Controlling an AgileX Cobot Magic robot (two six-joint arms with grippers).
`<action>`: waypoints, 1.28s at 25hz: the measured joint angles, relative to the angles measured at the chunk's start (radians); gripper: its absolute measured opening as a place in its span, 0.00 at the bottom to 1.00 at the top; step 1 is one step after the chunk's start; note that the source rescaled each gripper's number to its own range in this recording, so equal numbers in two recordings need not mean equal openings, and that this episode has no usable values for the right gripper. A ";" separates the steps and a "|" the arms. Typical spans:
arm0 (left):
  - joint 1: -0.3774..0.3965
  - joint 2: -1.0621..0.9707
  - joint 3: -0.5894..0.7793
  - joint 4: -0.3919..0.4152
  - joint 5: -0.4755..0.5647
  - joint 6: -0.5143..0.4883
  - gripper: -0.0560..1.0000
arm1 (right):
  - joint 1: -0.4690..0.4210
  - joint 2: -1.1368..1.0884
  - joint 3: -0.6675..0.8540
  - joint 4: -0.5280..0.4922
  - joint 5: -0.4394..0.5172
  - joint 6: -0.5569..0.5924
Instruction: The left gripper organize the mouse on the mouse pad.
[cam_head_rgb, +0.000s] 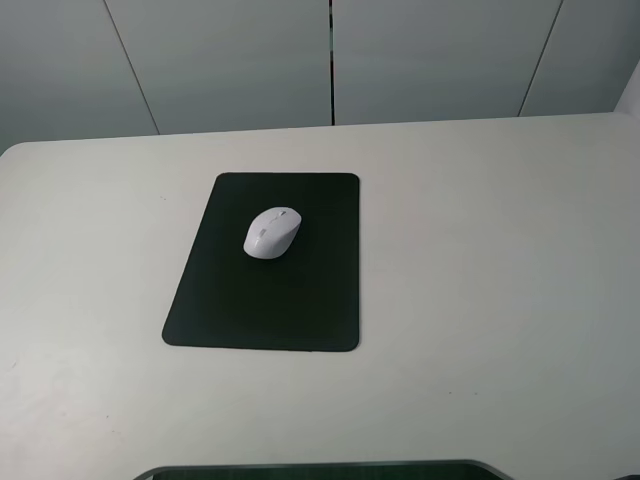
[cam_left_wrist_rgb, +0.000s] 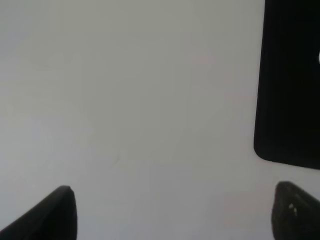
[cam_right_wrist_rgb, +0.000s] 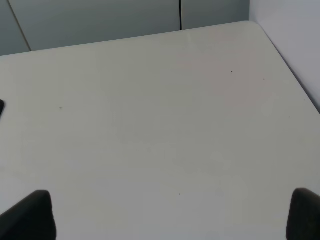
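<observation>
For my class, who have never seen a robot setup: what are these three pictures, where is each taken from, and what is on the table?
A two-armed robot works at a pale table. One picture comes from a camera mounted high, looking down. There a small white oval computer mouse rests on a large flat black rectangular mouse pad. The other two come from cameras on the arms' wrists. The dark shapes at their edges are fingertips: the left gripper and the right gripper, both spread open, holding nothing. The left wrist view also catches the pad's corner.

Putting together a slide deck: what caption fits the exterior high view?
White mouse resting on the upper half of a black mouse pad on a pale table, no gripper in sight.
</observation>
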 joint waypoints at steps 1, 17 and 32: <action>0.013 -0.032 0.007 0.000 0.000 0.007 0.99 | 0.000 0.000 0.000 0.000 0.000 0.000; 0.197 -0.367 0.074 -0.061 0.000 0.131 0.99 | 0.000 0.000 0.000 0.000 0.000 0.000; 0.197 -0.371 0.155 -0.093 -0.133 0.217 0.99 | 0.000 0.000 0.000 0.000 0.000 0.000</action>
